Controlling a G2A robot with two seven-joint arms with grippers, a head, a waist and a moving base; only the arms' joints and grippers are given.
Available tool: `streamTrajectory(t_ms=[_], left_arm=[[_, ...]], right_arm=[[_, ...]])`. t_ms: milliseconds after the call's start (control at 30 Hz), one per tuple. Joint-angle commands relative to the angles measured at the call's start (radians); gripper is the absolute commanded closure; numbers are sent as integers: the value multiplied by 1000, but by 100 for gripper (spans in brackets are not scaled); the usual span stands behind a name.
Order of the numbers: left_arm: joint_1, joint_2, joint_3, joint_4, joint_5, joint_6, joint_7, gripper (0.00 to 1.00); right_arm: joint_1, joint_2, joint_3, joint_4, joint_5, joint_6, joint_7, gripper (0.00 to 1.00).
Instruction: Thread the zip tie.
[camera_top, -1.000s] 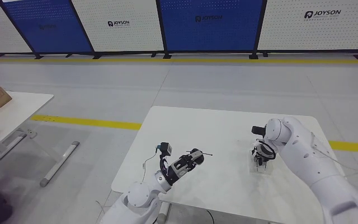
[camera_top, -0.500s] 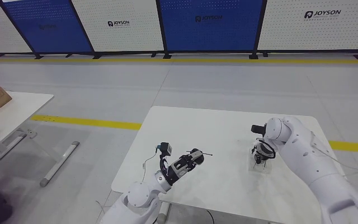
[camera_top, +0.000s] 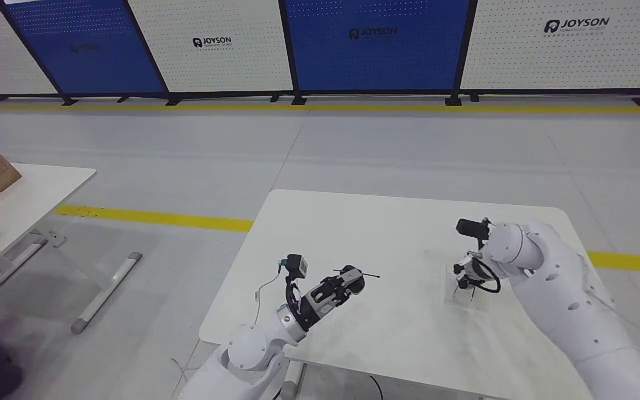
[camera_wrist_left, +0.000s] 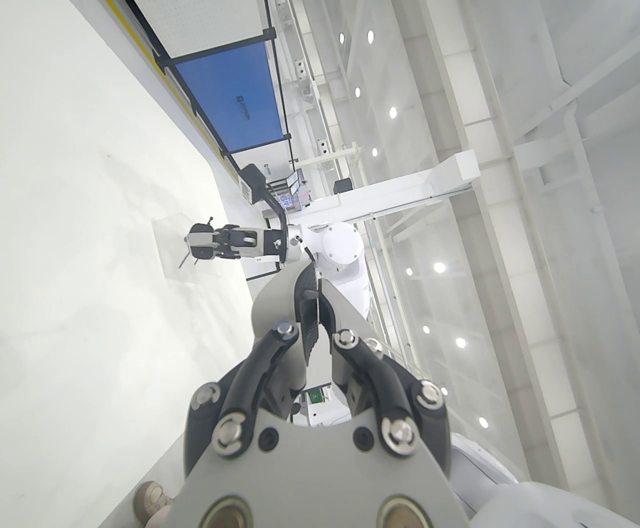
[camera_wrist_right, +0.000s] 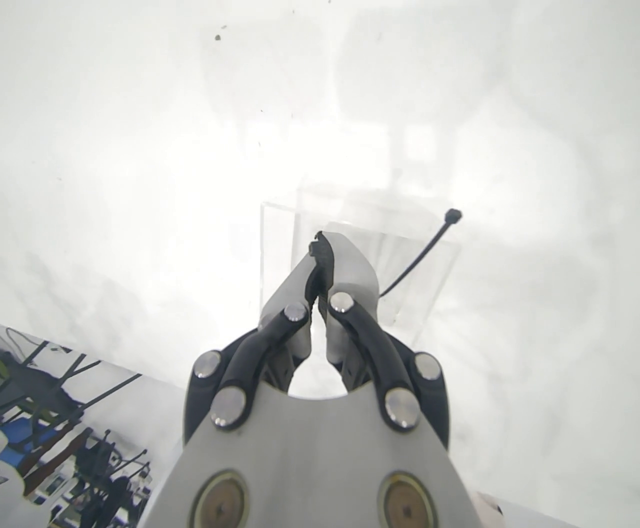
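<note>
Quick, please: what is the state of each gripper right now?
Left gripper: shut on a thin black strip.
Right gripper: shut on the zip tie.

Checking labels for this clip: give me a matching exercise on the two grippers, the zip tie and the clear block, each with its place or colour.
1 left gripper
2 right gripper
3 zip tie
4 clear block

A see-through, on the table
B black, thin
C right at the block
D far from the block

Pairs: 1-D; 2-C; 3-B; 4-A
</note>
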Motion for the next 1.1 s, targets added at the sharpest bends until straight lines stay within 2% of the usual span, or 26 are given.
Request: streamTrajectory(t_ms=[0, 200, 267, 700, 833, 933, 1067], left_arm=[[0, 0, 0, 0, 0, 0, 0, 100], [0, 0, 0, 0, 0, 0, 0, 100], [0, 0, 0, 0, 0, 0, 0, 100], [0, 0, 0, 0, 0, 0, 0, 100], [0, 0, 0, 0, 0, 0, 0, 100], [0, 0, 0, 0, 0, 0, 0, 100], [0, 0, 0, 0, 0, 0, 0, 100]], right_arm=[[-56, 23, 71, -80, -2, 0, -15, 100], [-230, 73, 252, -309, 36, 0, -79, 100], [-276, 84, 297, -362, 49, 0, -89, 100], [-282, 85, 302, -369, 50, 0, -87, 100], [-306, 84, 304, -387, 63, -16, -144, 100], [-352, 87, 338, -474, 81, -2, -234, 100], [-466, 99, 409, -644, 97, -25, -334, 100]])
